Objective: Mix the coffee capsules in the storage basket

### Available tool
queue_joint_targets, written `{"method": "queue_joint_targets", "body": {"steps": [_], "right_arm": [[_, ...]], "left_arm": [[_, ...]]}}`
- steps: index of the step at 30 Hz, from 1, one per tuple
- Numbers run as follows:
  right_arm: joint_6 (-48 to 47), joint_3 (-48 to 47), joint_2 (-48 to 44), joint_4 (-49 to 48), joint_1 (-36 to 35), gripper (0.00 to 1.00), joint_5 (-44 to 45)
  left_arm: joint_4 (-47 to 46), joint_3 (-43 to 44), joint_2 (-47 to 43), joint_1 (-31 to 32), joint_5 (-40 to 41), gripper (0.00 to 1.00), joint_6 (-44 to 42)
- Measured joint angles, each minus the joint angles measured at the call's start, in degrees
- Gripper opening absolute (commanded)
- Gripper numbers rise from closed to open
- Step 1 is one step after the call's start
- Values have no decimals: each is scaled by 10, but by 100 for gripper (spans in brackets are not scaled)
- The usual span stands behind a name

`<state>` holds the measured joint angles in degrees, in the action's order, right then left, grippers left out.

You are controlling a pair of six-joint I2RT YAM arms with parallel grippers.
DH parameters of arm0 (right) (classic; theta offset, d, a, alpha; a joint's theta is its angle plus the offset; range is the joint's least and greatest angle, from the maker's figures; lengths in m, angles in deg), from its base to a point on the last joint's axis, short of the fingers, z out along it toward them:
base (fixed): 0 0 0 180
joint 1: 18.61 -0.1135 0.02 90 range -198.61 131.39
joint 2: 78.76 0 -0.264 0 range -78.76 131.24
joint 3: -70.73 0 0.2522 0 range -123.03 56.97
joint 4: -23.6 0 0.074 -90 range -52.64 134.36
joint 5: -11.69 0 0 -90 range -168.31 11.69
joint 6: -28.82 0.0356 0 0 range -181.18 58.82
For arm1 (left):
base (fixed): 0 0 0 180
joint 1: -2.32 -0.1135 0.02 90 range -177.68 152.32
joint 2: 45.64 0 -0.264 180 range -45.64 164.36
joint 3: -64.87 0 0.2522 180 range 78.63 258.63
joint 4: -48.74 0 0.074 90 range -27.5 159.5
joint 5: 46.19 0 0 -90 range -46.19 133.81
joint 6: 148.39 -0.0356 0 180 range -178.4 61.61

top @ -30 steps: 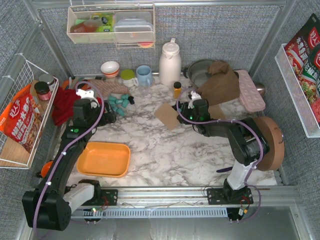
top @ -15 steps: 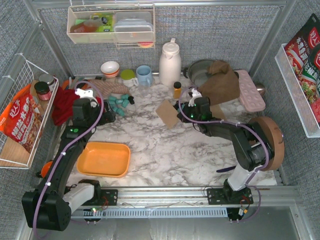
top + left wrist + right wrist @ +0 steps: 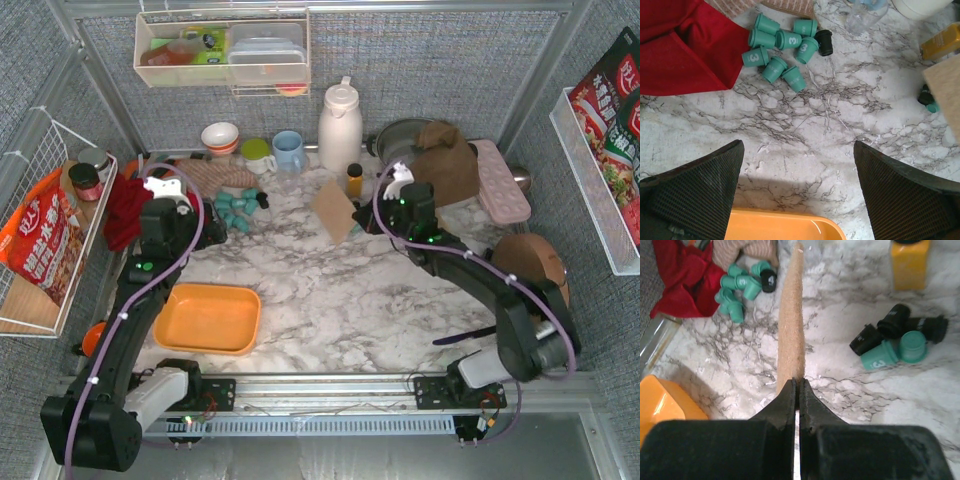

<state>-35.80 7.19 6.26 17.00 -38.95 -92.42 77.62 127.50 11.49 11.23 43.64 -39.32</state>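
Teal and black cup-shaped coffee capsules (image 3: 756, 56) are seen in two heaps on the marble table (image 3: 330, 300), none in the shallow orange plastic basket (image 3: 207, 318); the thin tan board (image 3: 790, 315), flat a second ago, is now pinched on edge by the right gripper (image 3: 797, 386), likely for sweeping; the left gripper (image 3: 796, 150) is held wide.

A: Left arm (image 3: 128, 300)?
B: Stretched forward, elbow bent; left gripper (image 3: 797, 150) points mostly forward, jaws spread wide, holding nothing.
A: Right arm (image 3: 480, 272)?
B: Reaches forward-left; right gripper (image 3: 797, 386) jaws pressed together, pinching a tan sheet (image 3: 790, 315) edge-on.
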Motion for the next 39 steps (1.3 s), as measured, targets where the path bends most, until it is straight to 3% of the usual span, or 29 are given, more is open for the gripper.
{"method": "queue_joint_targets", "body": {"steps": [11, 20, 23, 30, 39], "right_arm": [[-90, 26, -244, 153, 0, 0, 163], [-148, 89, -358, 257, 7, 0, 465], [-148, 116, -362, 267, 23, 0, 514], [-134, 123, -298, 270, 62, 0, 543], [-115, 127, -251, 219, 75, 0, 465]], "left_arm": [[0, 0, -14, 0, 0, 99, -2], [0, 0, -24, 0, 1, 99, -2], [0, 0, -24, 0, 1, 99, -2], [0, -1, -26, 0, 0, 99, -2], [0, -1, -27, 0, 0, 99, -4]]}}
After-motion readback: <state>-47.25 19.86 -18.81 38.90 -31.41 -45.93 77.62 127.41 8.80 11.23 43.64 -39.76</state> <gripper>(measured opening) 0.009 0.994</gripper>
